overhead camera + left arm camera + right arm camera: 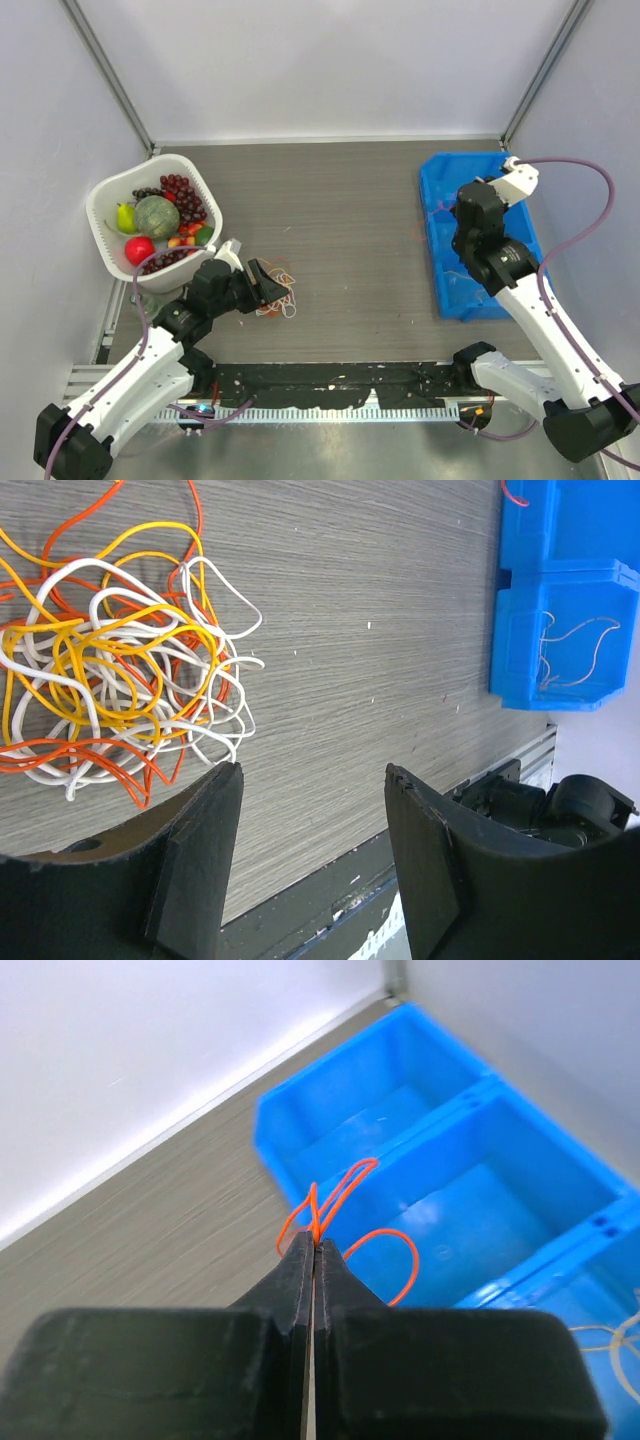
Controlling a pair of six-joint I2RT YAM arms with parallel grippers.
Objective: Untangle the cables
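Observation:
A tangle of thin orange, yellow and white cables (120, 670) lies on the grey table; it also shows in the top view (278, 297). My left gripper (312, 770) is open and empty just beside the tangle, its left finger (205, 830) near the lower strands. My right gripper (315, 1242) is shut on an orange cable (345, 1200) and holds it above the blue bin (450, 1130). In the top view the right gripper (455, 218) is over the bin's left part. A pale cable (570, 655) lies in one bin compartment.
A white basket (103, 215) of toy fruit stands at the left, close behind my left arm. The blue divided bin (450, 290) lies at the right. A black rail (330, 385) runs along the table's near edge.

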